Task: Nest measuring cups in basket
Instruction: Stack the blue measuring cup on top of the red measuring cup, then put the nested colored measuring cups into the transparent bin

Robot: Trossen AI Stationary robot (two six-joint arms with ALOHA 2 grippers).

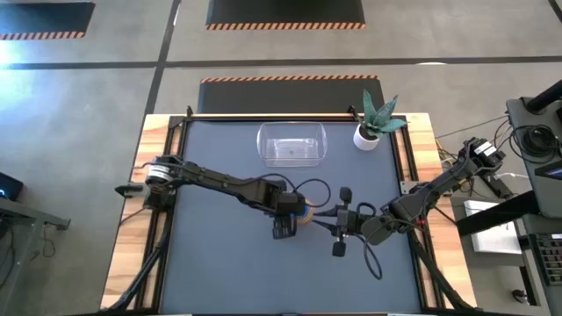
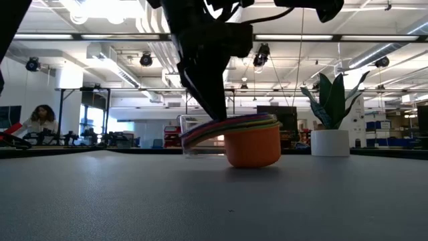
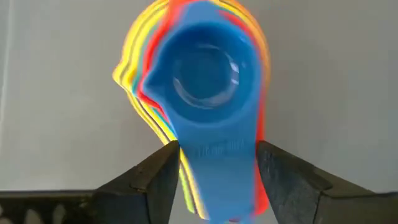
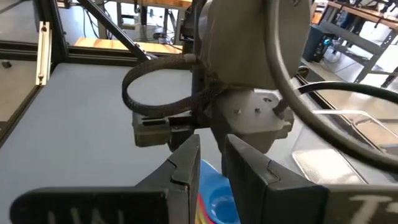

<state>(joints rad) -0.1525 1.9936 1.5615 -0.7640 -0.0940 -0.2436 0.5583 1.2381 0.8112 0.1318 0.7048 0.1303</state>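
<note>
The measuring cups point(image 3: 202, 74) are nested in one stack, blue on top and orange point(image 2: 254, 148) at the bottom, mid-table in front of the clear basket point(image 1: 291, 145). My left gripper point(image 3: 217, 180) points down over the stack's handles and is part open just above them. In the low view the stack stands tilted, its handles point(image 2: 200, 130) lower than the far rim. Whether the orange base touches the table I cannot tell. My right gripper point(image 4: 211, 152) hovers above the cups from the table's right, its fingers a narrow gap apart, touching nothing. My left gripper holds nothing yet, its two fingers just above the stacked handles point(image 3: 217, 155), one over each side edge. It comes from above, pointing down. The bowls of the stack reach out beyond the fingers, tilted.
The basket stands empty near the table's far edge. A white pot with a green plant point(image 1: 369, 132) is to its right. Raised rails point(image 1: 176, 175) border the dark mat on both sides. A person point(image 2: 40, 120) sits in the room beyond the table.
</note>
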